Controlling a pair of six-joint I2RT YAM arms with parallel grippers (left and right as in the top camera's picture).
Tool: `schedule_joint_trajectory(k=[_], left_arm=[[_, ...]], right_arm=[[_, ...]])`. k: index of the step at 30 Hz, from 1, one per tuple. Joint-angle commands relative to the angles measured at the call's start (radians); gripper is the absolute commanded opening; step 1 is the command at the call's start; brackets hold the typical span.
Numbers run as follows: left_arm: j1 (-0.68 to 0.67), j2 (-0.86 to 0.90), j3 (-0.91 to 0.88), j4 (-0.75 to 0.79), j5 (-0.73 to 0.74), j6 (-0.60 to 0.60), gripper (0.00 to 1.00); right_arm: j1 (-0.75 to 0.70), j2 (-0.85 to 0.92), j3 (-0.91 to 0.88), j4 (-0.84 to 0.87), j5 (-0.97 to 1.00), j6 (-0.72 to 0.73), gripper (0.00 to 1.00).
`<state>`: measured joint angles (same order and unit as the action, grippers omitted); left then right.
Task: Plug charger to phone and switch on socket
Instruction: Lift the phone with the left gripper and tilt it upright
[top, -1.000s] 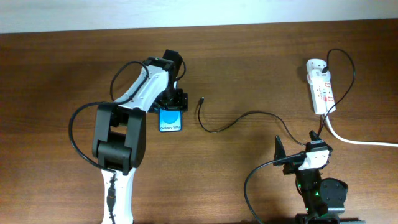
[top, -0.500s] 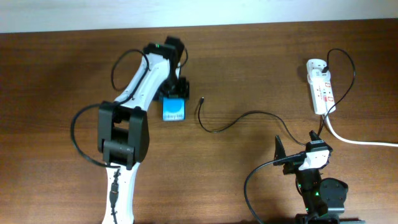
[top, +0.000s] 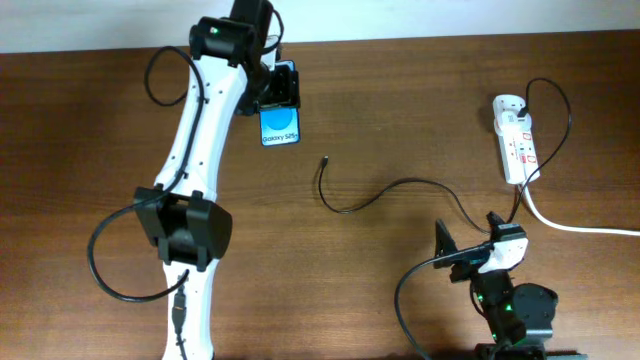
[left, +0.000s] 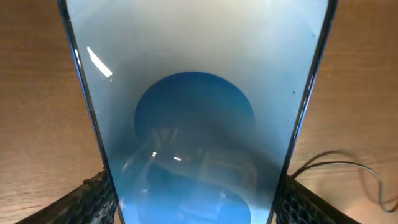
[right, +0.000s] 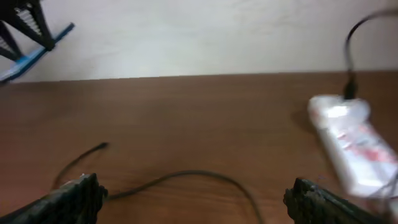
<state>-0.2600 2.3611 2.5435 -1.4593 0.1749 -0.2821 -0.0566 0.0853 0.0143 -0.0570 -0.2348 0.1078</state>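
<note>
My left gripper (top: 272, 95) is shut on the phone (top: 279, 122), a blue-screened handset reading "Galaxy S25", held raised at the far side of the table. In the left wrist view the phone (left: 196, 112) fills the frame between both fingers (left: 193, 202). The charger (top: 372, 197), a thin black cable, curves across the table; its plug tip (top: 325, 159) lies apart from the phone, below and right of it. The socket (top: 515, 135), a white power strip, lies at the far right. My right gripper (top: 470, 245) is open and empty near the front edge, the cable (right: 180, 177) ahead of it.
A thick white cord (top: 580, 228) runs from the socket off the right edge. The socket also shows in the right wrist view (right: 354, 143). A pale wall stands behind the table's far edge.
My left gripper has lifted the phone off the table and carried it toward the far edge, away from the plug tip. The right arm has shifted slightly.
</note>
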Motion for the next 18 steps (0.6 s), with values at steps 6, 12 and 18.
schedule_joint_trajectory(k=[6,12,18], left_arm=[[0.063,-0.02,0.031,-0.031,0.241,-0.104,0.0],[0.062,-0.02,0.031,-0.15,0.242,-0.324,0.0],[0.062,-0.02,0.031,-0.208,0.256,-0.328,0.0]], right_arm=[[-0.004,0.332,0.47,-0.32,-0.102,0.174,0.98],[-0.004,0.688,0.794,-0.488,-0.313,0.155,0.98],[-0.003,0.898,0.809,-0.478,-0.398,0.189,0.98]])
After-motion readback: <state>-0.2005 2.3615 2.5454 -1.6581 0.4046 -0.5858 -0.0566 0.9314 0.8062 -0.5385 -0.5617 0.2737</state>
